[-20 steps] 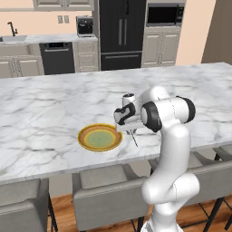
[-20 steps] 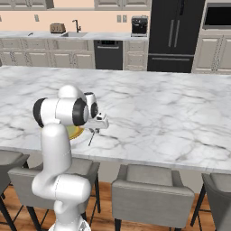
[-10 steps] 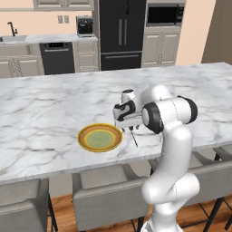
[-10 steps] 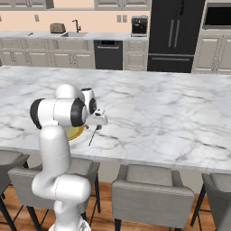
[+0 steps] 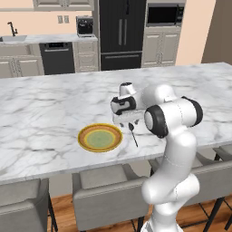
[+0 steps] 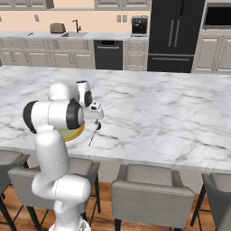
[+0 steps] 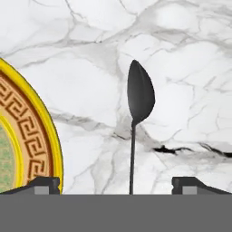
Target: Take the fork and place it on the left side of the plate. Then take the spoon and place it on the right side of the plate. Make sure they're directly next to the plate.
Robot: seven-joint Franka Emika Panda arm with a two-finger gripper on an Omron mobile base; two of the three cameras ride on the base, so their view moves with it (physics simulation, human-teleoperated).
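Note:
The yellow-gold plate [image 5: 82, 137] lies on the marble island near its front edge. Its rim [image 7: 45, 131] is at the left of the hand view. Just right of the plate, apart from the rim, the dark spoon [image 5: 134, 137] [image 7: 140, 93] lies on the counter. Its bowl points away from the hand and its handle runs back between the fingers. My gripper [image 5: 129, 124] [image 7: 115, 186] hovers directly over the handle, open, with the fingertips [image 7: 45, 185] wide apart and clear of the spoon. In the right base view the spoon [image 6: 93, 134] slants below the gripper [image 6: 97, 122]. The fork is out of view.
Grey stools [image 5: 106, 190] stand along the island's front edge [image 5: 68, 165]. Bare marble stretches behind and to the right of the plate [image 6: 171, 122]. Cabinets, a dishwasher and a black fridge [image 5: 121, 31] line the far wall.
The spoon stays at the same spot right of the plate. The arm's shoulder and elbow have drifted slightly left in the right base view; the hand has risen.

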